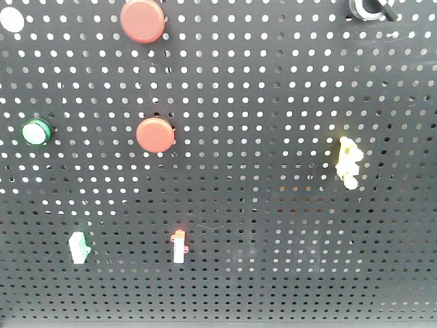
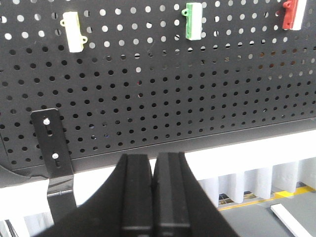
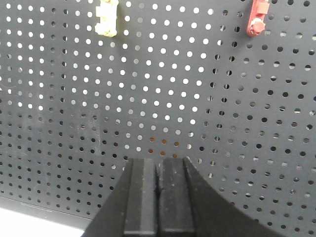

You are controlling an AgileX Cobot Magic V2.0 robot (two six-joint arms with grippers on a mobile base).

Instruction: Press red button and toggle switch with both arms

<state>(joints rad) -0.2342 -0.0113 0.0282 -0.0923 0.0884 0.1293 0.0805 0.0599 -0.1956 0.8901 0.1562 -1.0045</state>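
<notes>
Pegboard (image 1: pixel 273 205) with the red button (image 1: pixel 143 20) at 12 o'clock and the toggle switch (image 1: pixel 371 8) at 1 o'clock. Left gripper (image 2: pixel 153 195) and right gripper (image 3: pixel 158 197) both have fingers pressed together, holding nothing, near the board's lower part.

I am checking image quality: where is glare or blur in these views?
Front view: the green button glares white, the red button and toggle switch are cropped at the top. Left wrist view: the shut left hand is soft. Right wrist view: the right hand likewise.
</notes>
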